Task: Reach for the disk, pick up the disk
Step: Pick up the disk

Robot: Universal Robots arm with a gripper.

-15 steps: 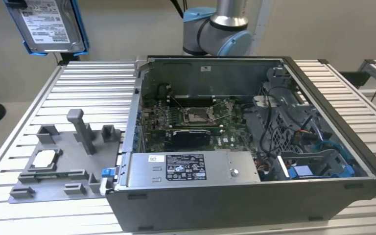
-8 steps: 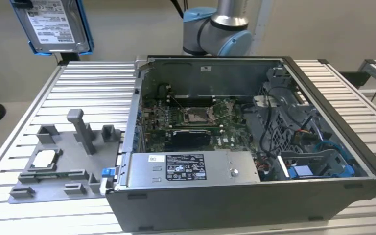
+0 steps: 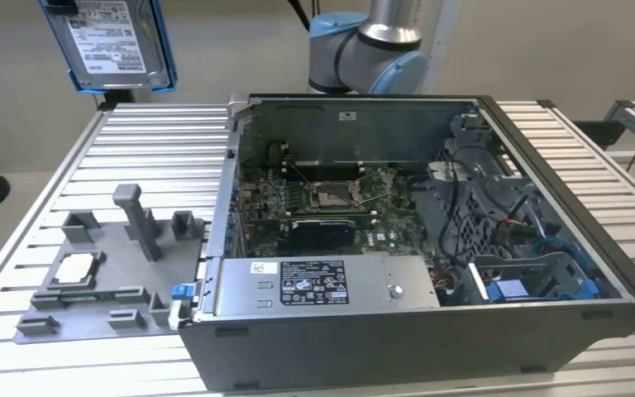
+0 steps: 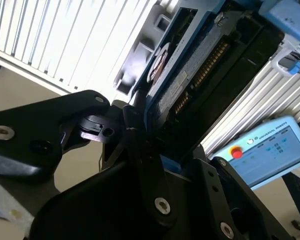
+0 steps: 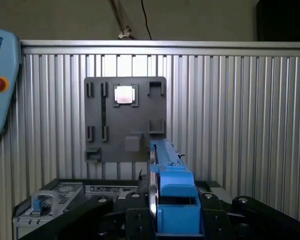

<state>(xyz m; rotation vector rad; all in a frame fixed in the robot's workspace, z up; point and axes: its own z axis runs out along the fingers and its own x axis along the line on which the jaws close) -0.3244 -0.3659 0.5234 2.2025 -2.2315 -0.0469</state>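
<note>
Your jaws: clenched on the disk [image 5: 172, 192] | disk [image 3: 113, 41]: held edge-up in the air, over the bench's [image 3: 152, 141] far edge, exterior view's left | open computer case [image 3: 406, 331]: well apart, on bench.

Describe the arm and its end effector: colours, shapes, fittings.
The arm has a silver-grey tube and rounded grey joints with light blue caps. The end effector is black, built of angular plates fastened with silver screws.
</note>
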